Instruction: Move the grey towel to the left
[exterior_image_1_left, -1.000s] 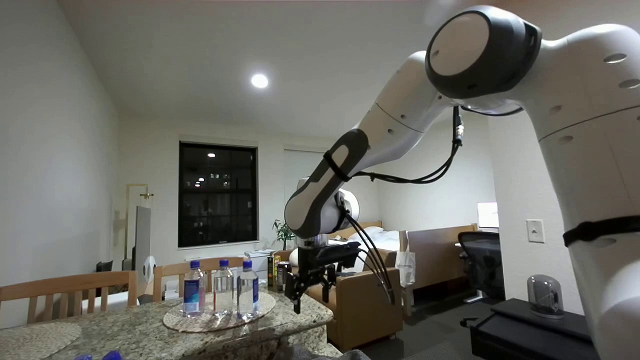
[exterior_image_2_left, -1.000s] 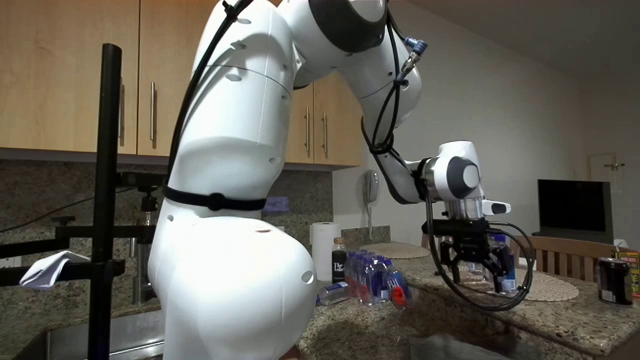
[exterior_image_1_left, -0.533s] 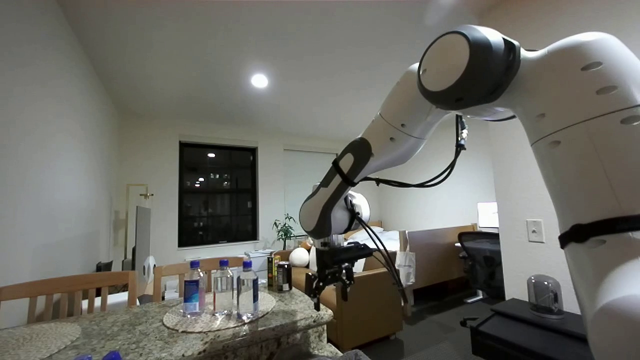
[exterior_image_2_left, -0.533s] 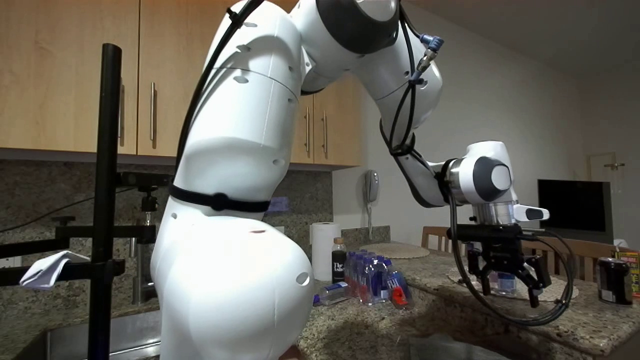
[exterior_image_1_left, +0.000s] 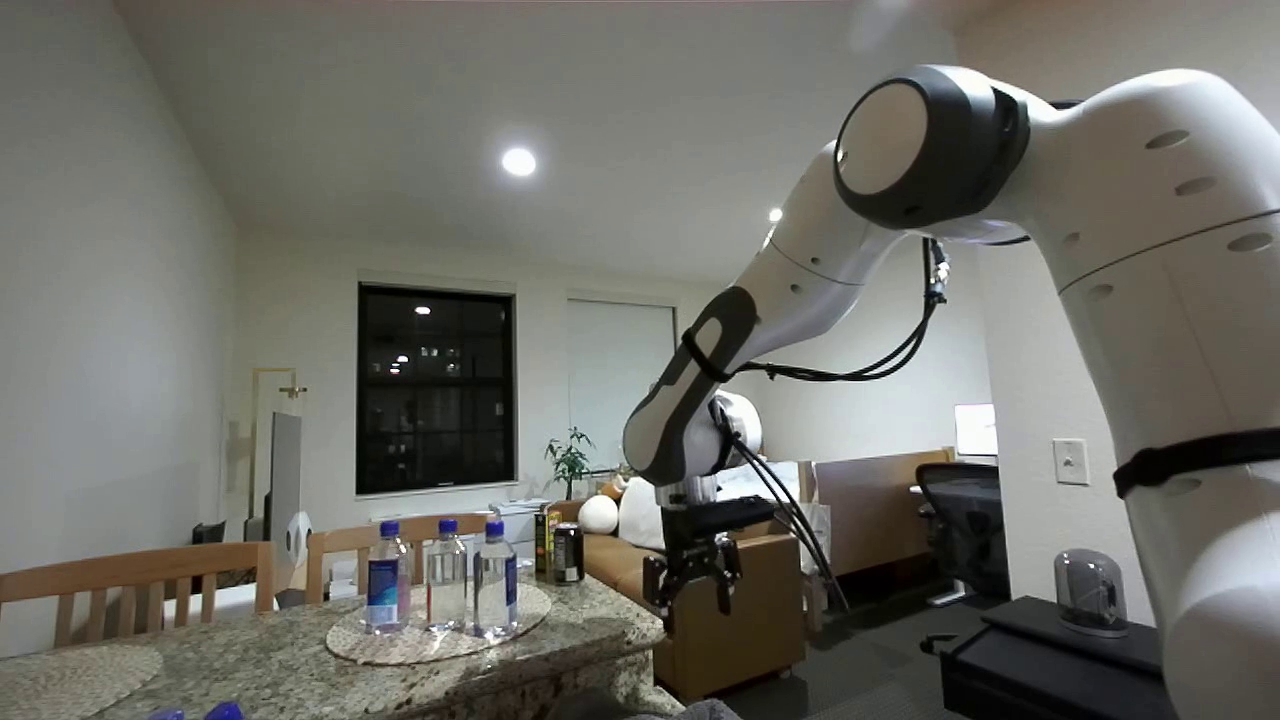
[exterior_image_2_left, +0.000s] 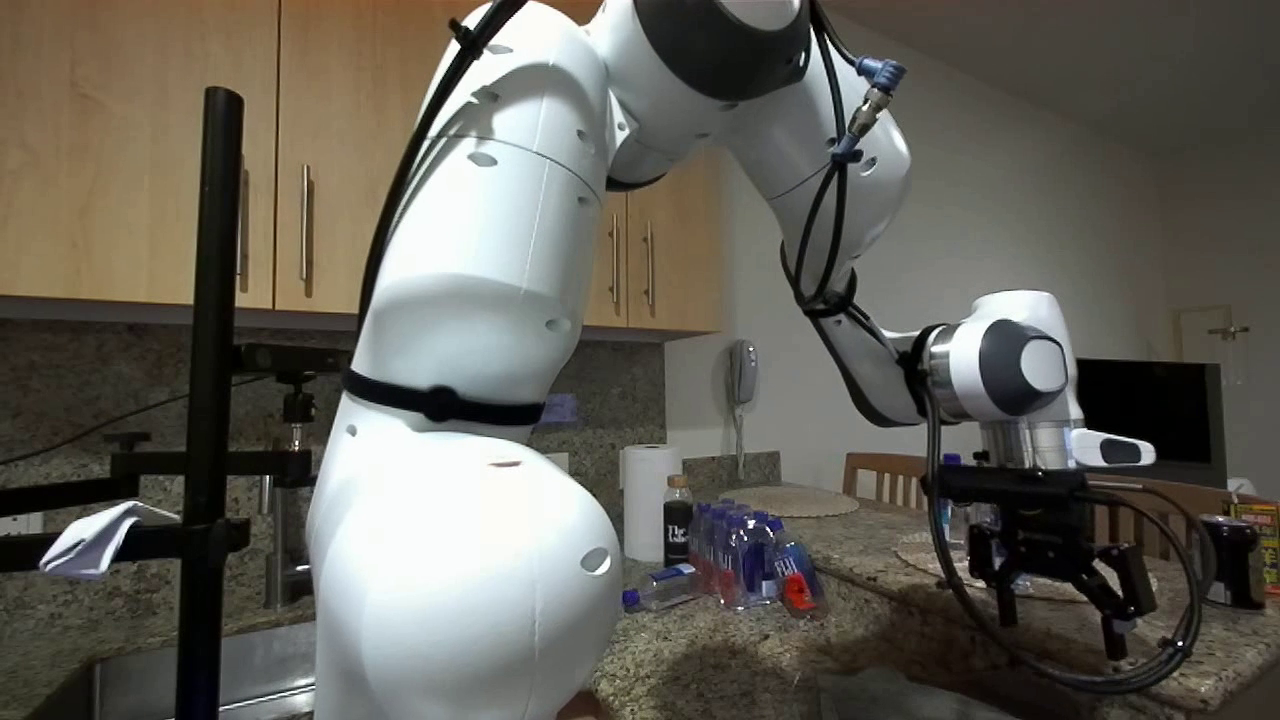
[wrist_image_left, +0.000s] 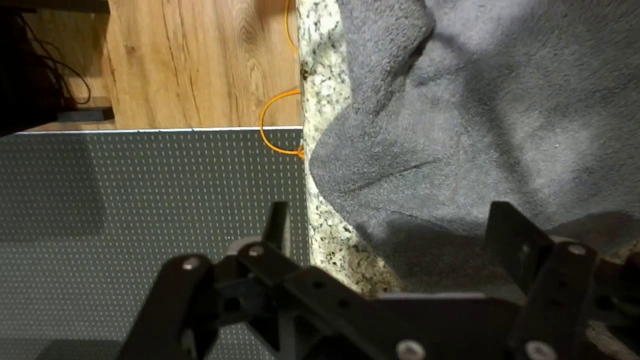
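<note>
Wrist view shows wooden floor (wrist_image_left: 200, 65) and speckled counter (wrist_image_left: 326, 80), where a grey towel (wrist_image_left: 465, 135) lies rumpled (the gripper (wrist_image_left: 390, 215) spread wide).

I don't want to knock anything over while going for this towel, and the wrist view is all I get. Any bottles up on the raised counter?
Observer: Yes, in an exterior view three bottles stand on a round mat on the raised counter.
Operator: Any lower down?
Observer: Yes, in an exterior view more blue-capped bottles are bunched together on the lower counter.
Operator: Any contact yet?
Observer: No, in both exterior views the gripper hangs in the air, apart from the grey towel.
</note>
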